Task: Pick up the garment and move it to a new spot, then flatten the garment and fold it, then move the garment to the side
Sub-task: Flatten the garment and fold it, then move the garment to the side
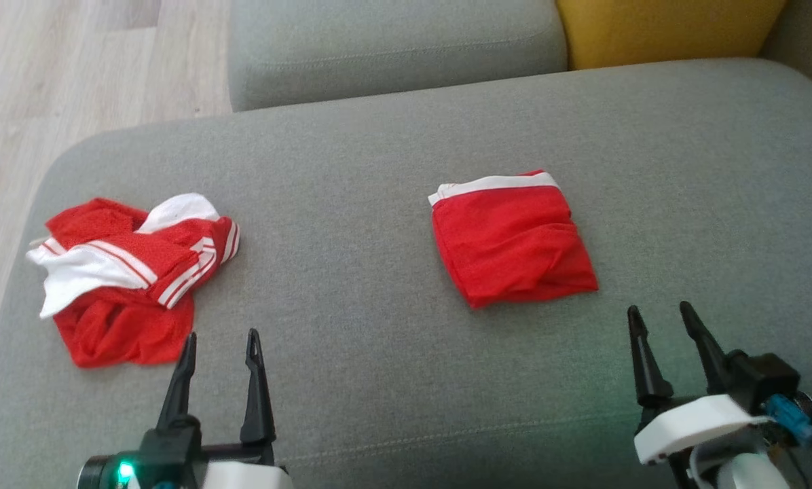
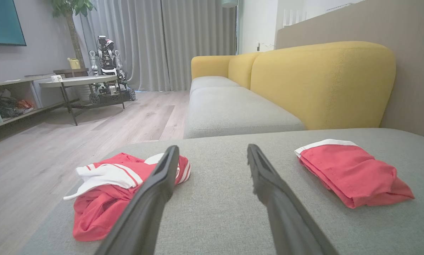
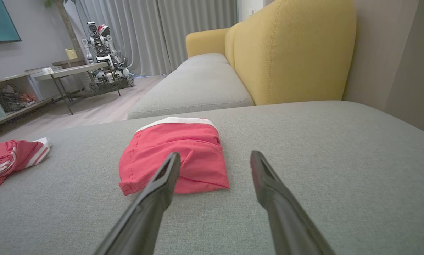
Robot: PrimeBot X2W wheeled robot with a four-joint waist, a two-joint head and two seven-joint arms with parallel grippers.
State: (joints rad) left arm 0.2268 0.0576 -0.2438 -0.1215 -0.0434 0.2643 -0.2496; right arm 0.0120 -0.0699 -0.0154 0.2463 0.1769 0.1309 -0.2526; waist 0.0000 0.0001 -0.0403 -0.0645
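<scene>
Head view, progress: A folded garment (image 1: 511,238), red with a white band, lies as a compact packet mid-cushion on the grey cushion (image 1: 379,326). A crumpled garment (image 1: 131,278), red with white stripes, sits in a heap well apart at the cushion's left end. By the look of it, one piece is folded. The heap has yet to be picked up, flattened, folded and set aside.

Head view, pose: The left gripper (image 1: 220,335) hangs at the near edge just beside the heap, and the right gripper (image 1: 659,309) hangs just short of the packet's near corner. Both are spread and hold nothing.

Left wrist view: The left gripper's two dark fingers (image 2: 151,198) are parted and empty, low over the cushion and pointing toward the yellow backrest (image 2: 322,81). The heap lies partly behind the left-hand finger and the packet is off to the right.

Right wrist view: The right gripper's jaws gape wide with part of the packet showing between them. The packet's near hem lies just beyond one fingertip, not touching it. The heap shows at the far left edge.
</scene>
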